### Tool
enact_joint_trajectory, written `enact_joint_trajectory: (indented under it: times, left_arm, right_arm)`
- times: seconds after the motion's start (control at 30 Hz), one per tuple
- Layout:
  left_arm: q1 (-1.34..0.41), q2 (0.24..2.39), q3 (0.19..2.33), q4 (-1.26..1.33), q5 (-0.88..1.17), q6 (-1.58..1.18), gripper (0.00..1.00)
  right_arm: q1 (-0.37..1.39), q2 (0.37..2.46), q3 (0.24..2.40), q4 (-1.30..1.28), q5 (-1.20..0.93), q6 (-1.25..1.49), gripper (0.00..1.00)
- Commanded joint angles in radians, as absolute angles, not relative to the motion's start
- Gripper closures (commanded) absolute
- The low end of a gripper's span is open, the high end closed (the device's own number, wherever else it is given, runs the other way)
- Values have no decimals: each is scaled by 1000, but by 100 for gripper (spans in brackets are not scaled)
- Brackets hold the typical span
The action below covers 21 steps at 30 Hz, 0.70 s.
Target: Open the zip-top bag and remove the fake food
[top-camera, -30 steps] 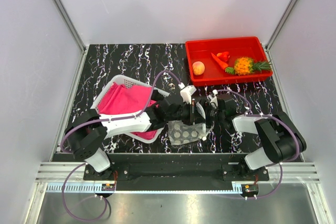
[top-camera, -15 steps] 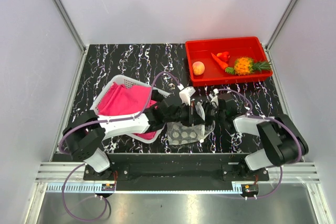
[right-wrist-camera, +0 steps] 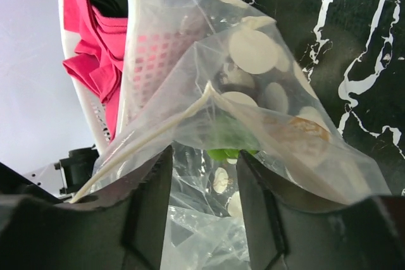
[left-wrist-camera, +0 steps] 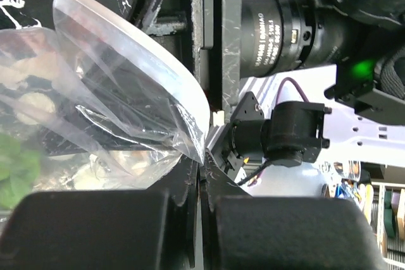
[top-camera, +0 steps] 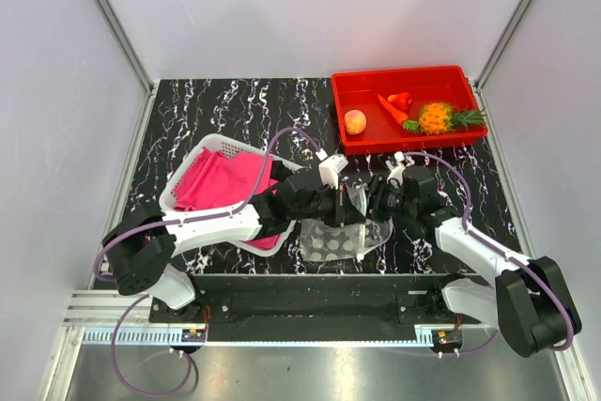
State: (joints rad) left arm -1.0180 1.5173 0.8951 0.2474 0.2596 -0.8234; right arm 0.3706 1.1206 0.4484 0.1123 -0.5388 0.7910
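the left pincer [left-wrist-camera: 201, 172] is clamped tight on an edge of the zip-top bag [top-camera: 336, 238], with the thin film pinched flat between its fingers [left-wrist-camera: 126, 226]. the right pincer [right-wrist-camera: 204, 159] meets it from the right side and stands half open, the bag's white zip strip and loose film lying in the gap. the bag sits at lower centre of the top view, held up between the two, its dotted body on the counter [top-camera: 216, 105]. a green piece [right-wrist-camera: 229, 140] shows through the plastic. left of it is a white mesh basket [top-camera: 202, 150] with pink cloth [top-camera: 221, 185]. at upper right a red tray [top-camera: 399, 74] holds a round peach fruit [top-camera: 354, 121], a red piece [top-camera: 400, 100] and a pineapple [top-camera: 437, 117].
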Motion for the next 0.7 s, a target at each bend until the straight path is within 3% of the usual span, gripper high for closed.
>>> enact_joint_trajectory:
  times: [0.0,0.23,0.43,0.67]
  left_arm:
    - [-1014,1494,922,284,276,-802,100]
    - [-1025,1531,979,299,334,-811,100]
    - [-1037,1563,976,308,331,-815,100]
    - [-1037,1580,931,344,330,-825,100]
  right_arm:
    - [377,1159,456,141,-629,749,45]
    - [377,1253,408,351,-696,824,34]
    - [377,1377,410,344,-703,789,28]
    - [380,1431,394,314,-695,718,10]
